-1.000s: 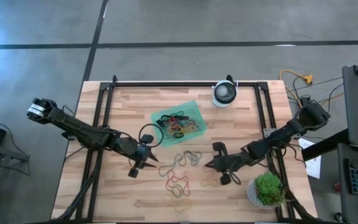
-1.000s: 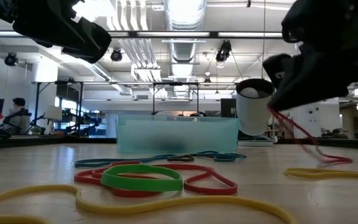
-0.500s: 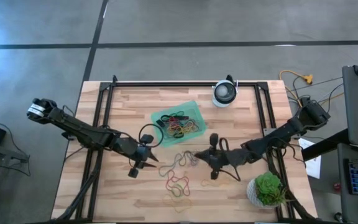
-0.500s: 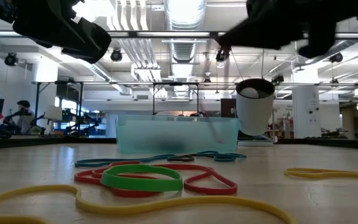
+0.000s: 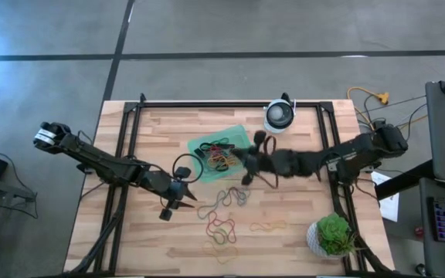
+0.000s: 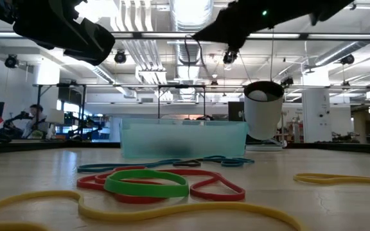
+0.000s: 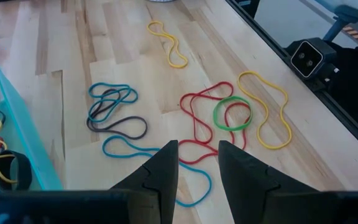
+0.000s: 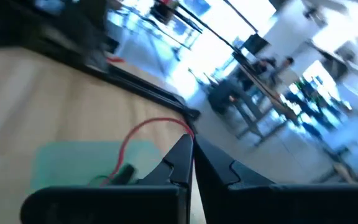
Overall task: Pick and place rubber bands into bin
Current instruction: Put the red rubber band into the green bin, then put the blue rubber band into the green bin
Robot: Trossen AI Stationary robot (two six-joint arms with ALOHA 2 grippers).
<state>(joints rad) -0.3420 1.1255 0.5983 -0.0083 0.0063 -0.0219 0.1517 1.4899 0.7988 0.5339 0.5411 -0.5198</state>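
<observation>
**Ana:** Right claw (image 5: 247, 158) first: where is it, and how do its fingers stand?

**Ben:** Seen from above, it hangs at the edge of the bin (image 5: 240, 132) nearest the right arm, raised off the bench (image 5: 300, 201). The right wrist view shows its fingers (image 8: 182, 158) pinched together on a thin red rubber band (image 8: 143, 132), which loops out from the tips with the green bin blurred beyond it.

**Ana:** And the left claw (image 5: 178, 185)?

**Ben:** It waits just beside the bin's near left corner, over bare wood. In its own wrist view the fingers (image 7: 166, 163) stand a narrow gap apart with nothing between them.

**Ana:** Where are the rubber bands?

**Ben:** A tangle of red, yellow and black bands (image 5: 222, 157) already lies in the bin. More are loose on the bench in front of it: blue and dark loops (image 5: 232, 197) nearest the bin, red loops with a green one (image 5: 221, 227) farther out, and a yellow one (image 5: 269, 226) off toward the potted plant (image 5: 333, 234).

**Ana:** What does the low camera add?

**Ben:** A green band lying on red loops (image 6: 148, 183) in the foreground, yellow bands at either side, and the translucent bin (image 6: 184, 138) behind them. The round white device (image 5: 280, 116) stands at the far edge of the bench, just past the bin.
</observation>
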